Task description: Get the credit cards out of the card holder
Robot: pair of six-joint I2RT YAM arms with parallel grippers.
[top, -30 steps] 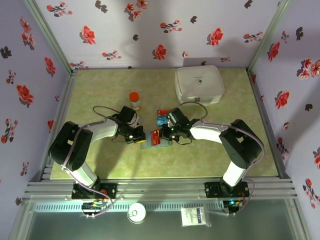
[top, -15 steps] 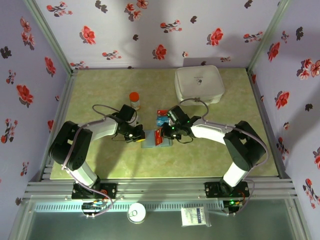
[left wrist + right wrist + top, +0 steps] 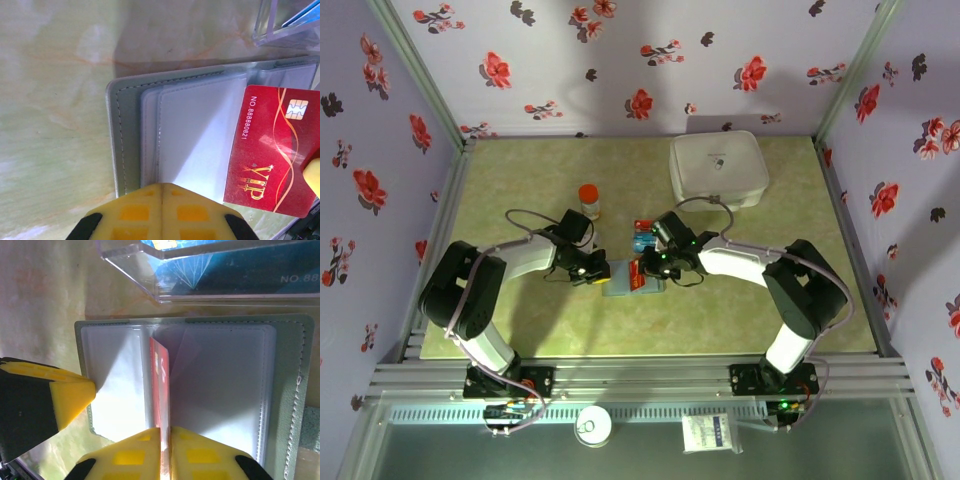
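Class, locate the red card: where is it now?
In the right wrist view, the red card pokes out of the open card holder near its fold, pinched by the right end effector, beside the clear tray holding blue cards.

Top external: high, looking down. Wrist views: close, sharing card holder (image 3: 190, 140) (opposite sides).

Matt stitched card holder (image 3: 292, 390), glossy clear plastic sleeves (image 3: 225, 390), glossy red card (image 3: 270, 155).
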